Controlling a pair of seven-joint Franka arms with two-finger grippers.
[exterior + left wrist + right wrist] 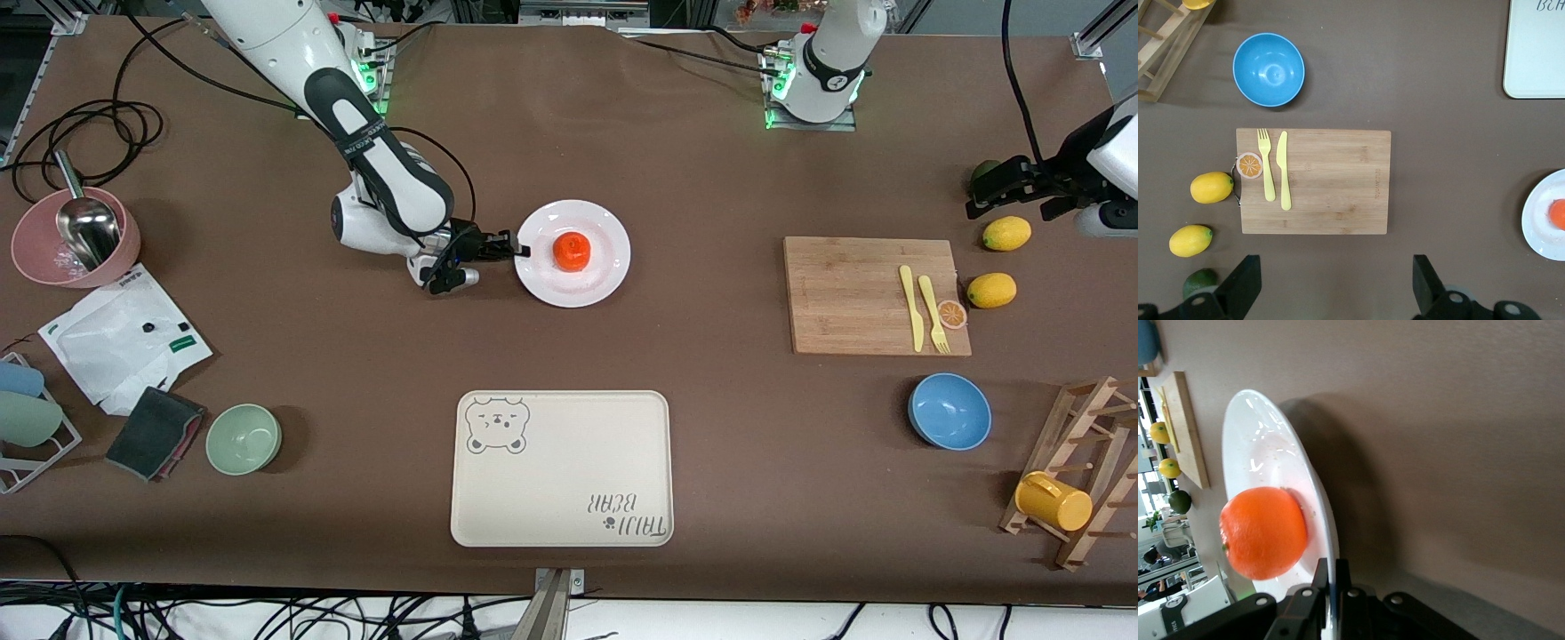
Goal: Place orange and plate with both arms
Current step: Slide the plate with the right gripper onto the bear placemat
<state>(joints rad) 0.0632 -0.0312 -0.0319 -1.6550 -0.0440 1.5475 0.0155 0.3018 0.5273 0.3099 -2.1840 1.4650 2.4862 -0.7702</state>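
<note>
The orange [572, 252] sits in the middle of the white plate [609, 276], which is near the table's middle, farther from the front camera than the bear tray. My right gripper [518, 250] is shut on the plate's rim at the edge toward the right arm's end. In the right wrist view the fingers [1339, 572] pinch the rim of the plate [1258, 447], with the orange [1263, 532] close by. My left gripper [1011, 190] is open and empty, up over the left arm's end of the table near the lemons; its own view shows the fingertips [1427, 280] spread wide.
A beige bear tray [562, 467] lies nearer the camera than the plate. A wooden board [867, 293] holds a yellow knife and fork. Two lemons [1006, 233], a blue bowl [949, 411], a green bowl [244, 438], a pink bowl [36, 262] and a wooden rack [1085, 462] stand around.
</note>
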